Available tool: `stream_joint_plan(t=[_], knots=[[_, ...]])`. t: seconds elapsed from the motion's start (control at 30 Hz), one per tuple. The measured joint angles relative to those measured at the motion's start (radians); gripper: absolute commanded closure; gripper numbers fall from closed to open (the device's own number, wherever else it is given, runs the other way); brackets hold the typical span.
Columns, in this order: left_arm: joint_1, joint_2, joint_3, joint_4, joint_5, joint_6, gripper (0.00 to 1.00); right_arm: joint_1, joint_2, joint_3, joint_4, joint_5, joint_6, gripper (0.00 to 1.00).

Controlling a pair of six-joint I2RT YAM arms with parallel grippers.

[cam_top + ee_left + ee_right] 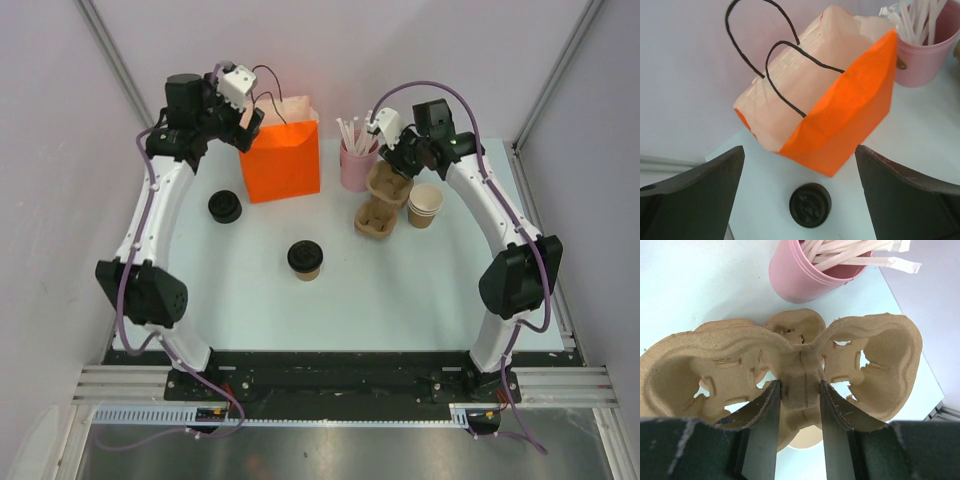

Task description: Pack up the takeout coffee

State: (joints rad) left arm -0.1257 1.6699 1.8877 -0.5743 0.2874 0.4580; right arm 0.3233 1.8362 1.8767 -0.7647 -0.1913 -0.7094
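The takeout coffee (305, 259), a kraft-brown cup with a black lid, stands upright mid-table, in front of the orange paper bag (284, 158). The bag stands open at the back, and the left wrist view shows it (840, 120) with its black cord handles. My left gripper (245, 118) is open and empty, high beside the bag's left top edge. In the left wrist view the gripper (799, 150) has its jaws wide apart. My right gripper (392, 150) is shut on the middle ridge of the brown pulp cup carrier (383, 198). The right wrist view shows the gripper (800, 385) holding the carrier (800, 360).
A second black round lid (226, 207) sits left of the bag, also below my left gripper in the left wrist view (810, 205); I cannot tell if a cup is under it. A pink cup of wrapped straws (355, 162) stands behind the carrier. Stacked lidless paper cups (425, 205) stand at its right.
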Motion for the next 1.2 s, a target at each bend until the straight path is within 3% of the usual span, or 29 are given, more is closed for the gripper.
stream_joint_plan(t=[0.27,0.37,0.57,0.6,0.67,0.7,0.77,0.8,0.83,1.07,1.2], knots=[[0.008,0.255,0.125,-0.016,-0.019,0.099,0.01,0.0,-0.044,-0.064,-0.003,0.004,0.004,0.85],[0.011,0.301,0.145,-0.02,-0.031,0.114,0.06,0.003,-0.049,-0.077,-0.009,0.004,0.011,0.85],[0.013,0.306,0.133,-0.022,-0.034,0.143,0.35,0.009,-0.074,-0.1,-0.011,0.011,0.026,0.85],[0.014,0.298,0.114,-0.02,-0.03,0.147,0.48,0.011,-0.08,-0.104,-0.011,0.012,0.027,0.85],[0.015,0.28,0.071,-0.02,-0.019,0.154,0.59,0.018,-0.093,-0.112,-0.011,0.014,0.029,0.85],[0.015,0.267,0.046,-0.021,-0.016,0.159,0.7,0.021,-0.097,-0.114,-0.011,0.016,0.029,0.85],[0.015,0.241,0.007,-0.023,-0.01,0.164,0.83,0.028,-0.108,-0.121,-0.008,0.019,0.029,0.85],[0.015,0.225,-0.008,-0.025,-0.005,0.162,0.97,0.031,-0.114,-0.126,-0.008,0.019,0.029,0.85],[0.015,0.211,-0.021,-0.028,0.0,0.156,0.99,0.034,-0.12,-0.129,-0.009,0.019,0.03,0.85],[0.015,0.097,-0.08,-0.059,-0.02,0.016,1.0,0.053,-0.137,-0.131,-0.008,0.024,0.056,0.86],[0.008,-0.058,-0.21,-0.068,-0.056,-0.076,0.99,0.068,-0.145,-0.132,-0.006,0.031,0.079,0.86]])
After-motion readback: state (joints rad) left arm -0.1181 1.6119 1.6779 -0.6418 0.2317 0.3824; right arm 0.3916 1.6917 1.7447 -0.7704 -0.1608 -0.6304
